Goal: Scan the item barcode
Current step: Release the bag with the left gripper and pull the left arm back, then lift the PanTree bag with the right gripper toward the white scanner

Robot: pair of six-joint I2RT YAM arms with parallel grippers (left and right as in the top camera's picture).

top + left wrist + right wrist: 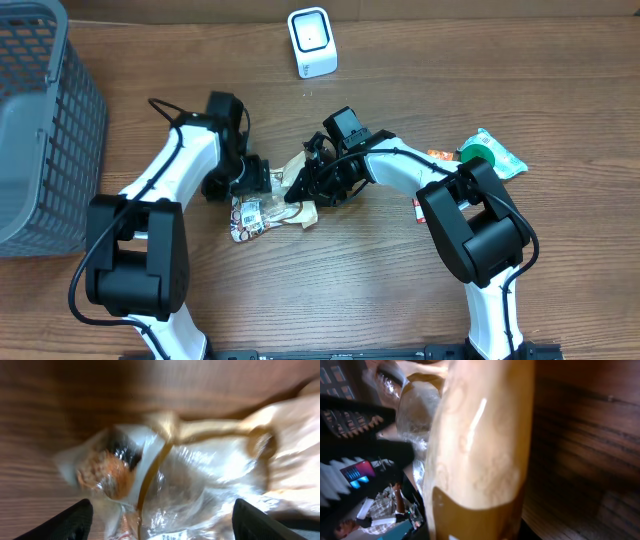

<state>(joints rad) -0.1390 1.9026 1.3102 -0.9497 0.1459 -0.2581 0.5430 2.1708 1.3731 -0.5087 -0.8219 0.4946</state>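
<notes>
The item is a crinkly clear-and-tan snack packet [258,215] lying on the wooden table between the two arms. A white printed label [250,211] shows on its left part. My left gripper [262,183] hovers over the packet's left end, open. In the left wrist view its black fingers [75,521] stand wide apart on either side of the blurred packet [200,480]. My right gripper [298,190] is shut on the packet's right end. The tan wrapper [480,450] fills the right wrist view. The white barcode scanner [312,42] stands at the back centre.
A grey mesh basket [40,120] fills the left edge of the table. A green-and-white packet [490,155] and a small orange one [438,155] lie at the right, beside my right arm.
</notes>
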